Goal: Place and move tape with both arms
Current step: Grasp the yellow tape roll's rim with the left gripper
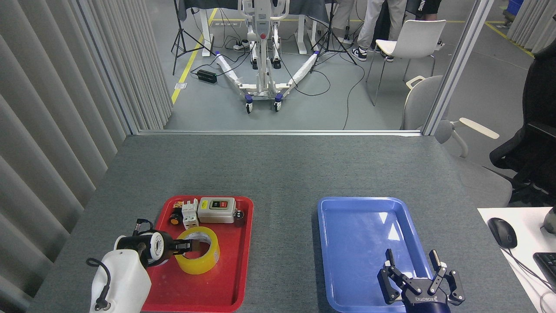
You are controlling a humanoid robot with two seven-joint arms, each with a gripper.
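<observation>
Over red tray [236,278]: left gripper [187,246] fingers pinching tape [199,259] wall; right gripper [418,270] fingers spread.

Two trays are sitting side by side on the table [278,169]. The tape [197,256] is lying in the left tray [234,282], before a switch box [216,210]. The right tray [347,278] is lying well apart.

The tape [197,251], a wide roll of glossy translucent yellow with a white printed core, is laid flat with its hole facing up on the red tray [217,287], just in front of the small electrical parts. Its near-left rim is overlapped by the left gripper [191,246].
</observation>
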